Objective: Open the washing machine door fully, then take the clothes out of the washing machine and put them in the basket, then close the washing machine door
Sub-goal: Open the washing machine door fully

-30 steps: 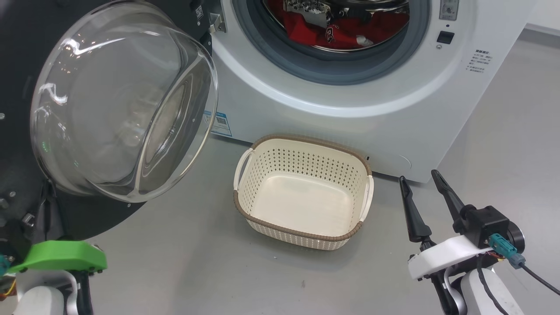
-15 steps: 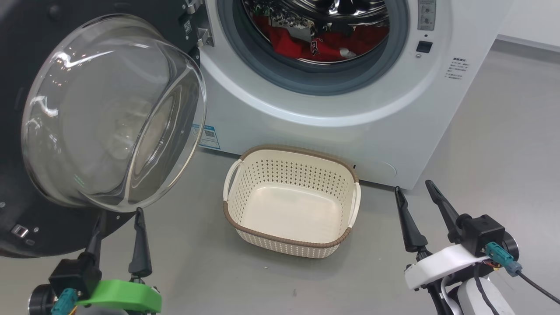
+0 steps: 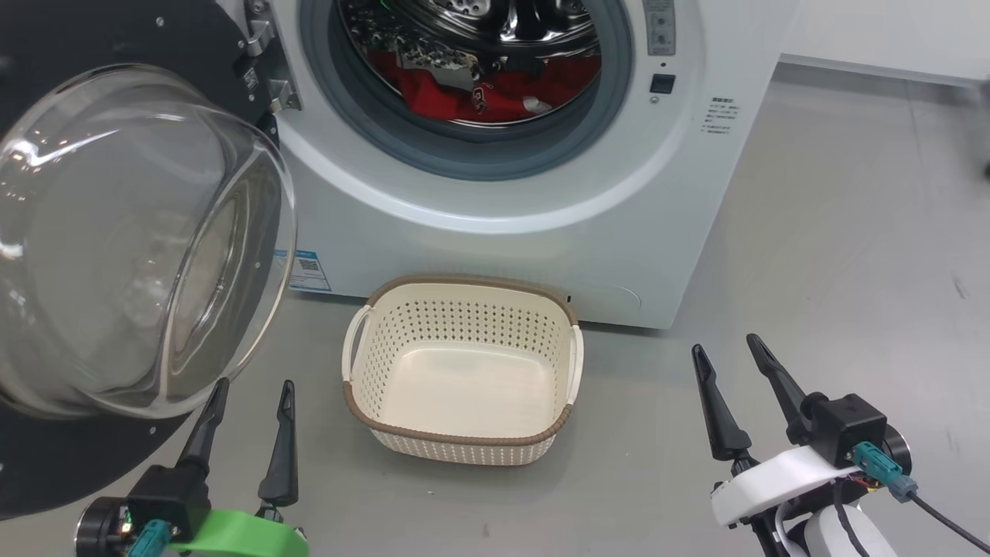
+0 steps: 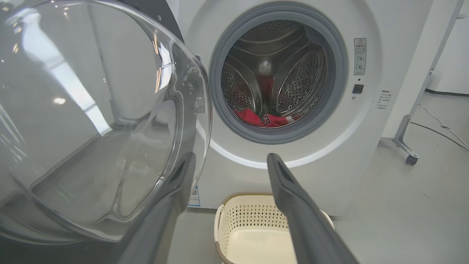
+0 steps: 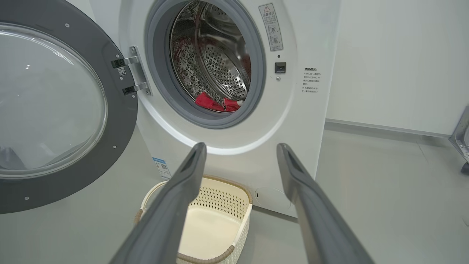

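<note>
Left tool [image 3: 254,387] spread nr perforated cream basket [image 3: 464,450].

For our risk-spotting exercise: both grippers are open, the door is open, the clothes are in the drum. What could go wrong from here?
1. The left gripper sits close to the glass bowl of the washing machine door; reaching forward could knock it.
2. The clothes lie low behind the grey rubber rim; fingers might snag it.
3. The basket is small; a garment could land partly outside.

Smooth grey floor [image 3: 851,232], white wall [image 5: 395,55] behind w/ pale skirting, wheeled metal stand [image 4: 403,126] at rt.
</note>
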{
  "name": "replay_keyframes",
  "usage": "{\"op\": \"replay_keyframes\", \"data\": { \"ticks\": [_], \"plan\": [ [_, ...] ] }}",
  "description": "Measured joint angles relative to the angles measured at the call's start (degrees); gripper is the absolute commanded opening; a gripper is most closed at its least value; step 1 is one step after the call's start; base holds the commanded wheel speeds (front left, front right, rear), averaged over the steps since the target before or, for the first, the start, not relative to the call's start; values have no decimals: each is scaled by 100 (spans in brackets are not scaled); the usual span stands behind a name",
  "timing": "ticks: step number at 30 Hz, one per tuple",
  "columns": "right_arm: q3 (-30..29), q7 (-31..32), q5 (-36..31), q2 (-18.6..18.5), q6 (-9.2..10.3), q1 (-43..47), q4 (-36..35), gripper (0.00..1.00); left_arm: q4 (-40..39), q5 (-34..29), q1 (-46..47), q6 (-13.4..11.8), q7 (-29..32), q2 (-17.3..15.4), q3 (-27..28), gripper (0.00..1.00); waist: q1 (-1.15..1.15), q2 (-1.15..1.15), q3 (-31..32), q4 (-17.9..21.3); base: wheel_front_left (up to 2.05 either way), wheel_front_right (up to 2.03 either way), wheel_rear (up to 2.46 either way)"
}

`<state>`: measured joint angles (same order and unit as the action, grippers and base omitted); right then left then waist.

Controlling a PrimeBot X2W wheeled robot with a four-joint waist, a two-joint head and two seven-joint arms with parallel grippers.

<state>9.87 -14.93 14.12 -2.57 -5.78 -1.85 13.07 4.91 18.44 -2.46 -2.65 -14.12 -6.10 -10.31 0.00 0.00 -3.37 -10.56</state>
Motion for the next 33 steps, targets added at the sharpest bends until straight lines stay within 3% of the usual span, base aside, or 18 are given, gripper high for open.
{"op": "replay_keyframes", "data": {
  "ticks": [15,33],
  "plan": [
    [-18,0,96,0,141,64,-81,100,-160,-44,-19,52,359,-130,-131,100,0,0,10,823,0,0,0],
    [-81,0,94,3,185,116,-168,100,-269,-47,-19,46,534,-153,-160,100,0,0,-71,986,0,0,0]
  ]
}}
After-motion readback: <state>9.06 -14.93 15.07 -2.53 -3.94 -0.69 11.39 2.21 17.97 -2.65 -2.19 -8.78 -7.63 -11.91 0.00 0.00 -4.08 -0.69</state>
